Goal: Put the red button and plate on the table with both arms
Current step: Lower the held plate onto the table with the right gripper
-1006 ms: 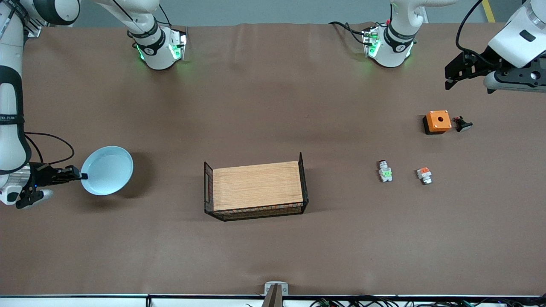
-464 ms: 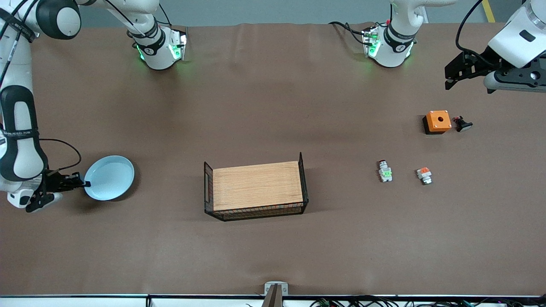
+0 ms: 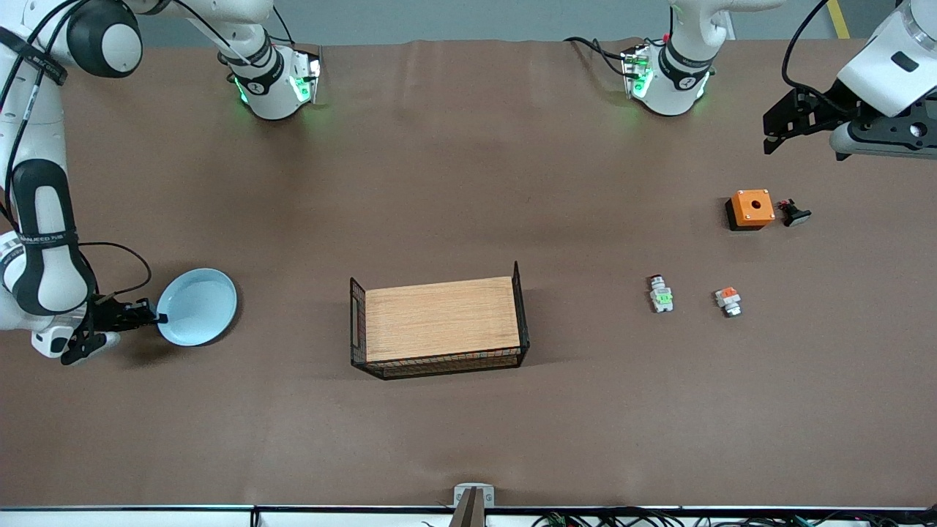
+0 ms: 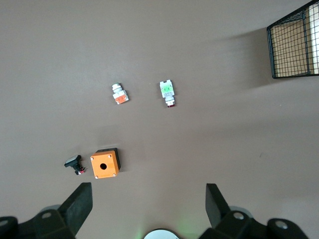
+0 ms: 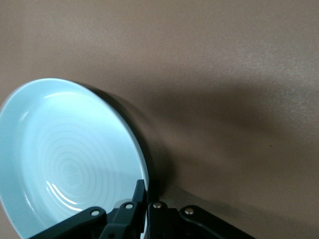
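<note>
Your right gripper (image 3: 150,318) has its fingers pinched tight on the rim of the plate (image 3: 198,306), at the edge toward the right arm's end of the table (image 3: 468,183). In the right wrist view the black fingertips (image 5: 144,199) clamp the thin raised rim from both faces. Against a second ago, the plate has come lower and shifted a little toward the wooden tray (image 3: 439,320); its shadow has shrunk to a narrow dark crescent under it, and whether the plate touches the sheet you cannot tell. The plate is round, shallow, glossy pale blue, with faint concentric rings in its bowl.

Your left gripper (image 3: 779,124) waits over the left arm's end of the table, fingers (image 4: 79,204) spread wide and holding nothing; unchanged since the earlier frames.

The red button (image 3: 661,293), a tiny white-grey block with a green middle, lies flat on the matte brown sheet, just beside the block with an orange top (image 3: 728,301). The orange box with a hole (image 3: 751,208) and a small black part (image 3: 793,213) sit farther from the front camera. None of these has moved.
</note>
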Motion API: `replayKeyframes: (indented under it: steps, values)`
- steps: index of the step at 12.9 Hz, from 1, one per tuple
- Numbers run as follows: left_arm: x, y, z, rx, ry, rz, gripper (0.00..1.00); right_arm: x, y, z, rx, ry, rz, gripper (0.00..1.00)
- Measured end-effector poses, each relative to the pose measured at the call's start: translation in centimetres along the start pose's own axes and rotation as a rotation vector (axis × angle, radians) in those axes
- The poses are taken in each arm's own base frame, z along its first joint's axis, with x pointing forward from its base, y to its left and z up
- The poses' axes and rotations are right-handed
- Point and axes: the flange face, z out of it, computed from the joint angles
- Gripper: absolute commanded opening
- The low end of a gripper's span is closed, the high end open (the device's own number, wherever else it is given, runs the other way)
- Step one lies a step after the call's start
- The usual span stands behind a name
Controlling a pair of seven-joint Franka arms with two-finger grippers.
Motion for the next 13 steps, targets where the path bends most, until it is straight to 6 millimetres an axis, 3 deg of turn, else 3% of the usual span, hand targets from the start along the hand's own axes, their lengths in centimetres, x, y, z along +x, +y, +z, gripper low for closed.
replayKeyframes:
  steps: [3,7,11,13]
  values:
    - [0.0,0.0,0.0,0.0,0.0,0.0,1.0,0.0,-0.1,0.1,0.004,0.002,0.0,0.41]
    - [0.0,0.0,0.0,0.0,0.0,0.0,1.0,0.6,-0.9,-0.5,0.026,-0.003,0.013,0.66]
    - [0.0,0.0,0.0,0.0,0.0,-0.001,1.0,2.6,-2.2,-3.9,0.038,-0.043,-0.004,1.0]
    - [0.0,0.0,0.0,0.0,0.0,-0.001,1.0,3.6,-2.9,-6.2,0.027,-0.058,-0.03,1.0]
